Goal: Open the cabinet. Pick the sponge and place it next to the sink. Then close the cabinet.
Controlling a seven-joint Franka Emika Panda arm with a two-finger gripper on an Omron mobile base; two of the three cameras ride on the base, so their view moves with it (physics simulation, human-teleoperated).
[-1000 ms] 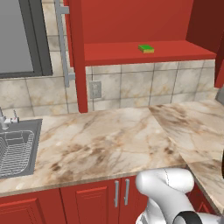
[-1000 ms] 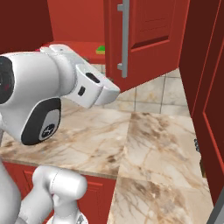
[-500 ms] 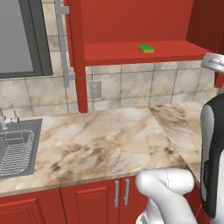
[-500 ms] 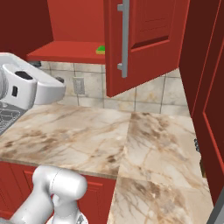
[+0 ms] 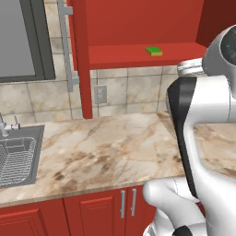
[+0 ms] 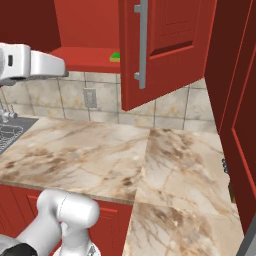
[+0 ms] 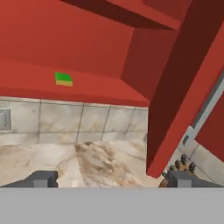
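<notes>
The cabinet stands with both doors swung out: the left door shows edge-on, and the right door with its long silver handle hangs over the counter. On its red shelf lies the sponge, green over yellow. In the hand view the sponge is far off at upper left. My gripper is open, its fingertips wide apart with nothing between them. The sink with its wire rack and faucet is at the left counter end.
My white arm fills the right of the left base view. A wall outlet sits on the tiled backsplash. A dark framed panel hangs left of the cabinet. Low red cabinets run under the marble counter. A tall red unit bounds the right.
The arm has swung: it entered the left base view at the right and grew large, and slid out to the left edge in the right base view. Sponge and doors are unmoved.
</notes>
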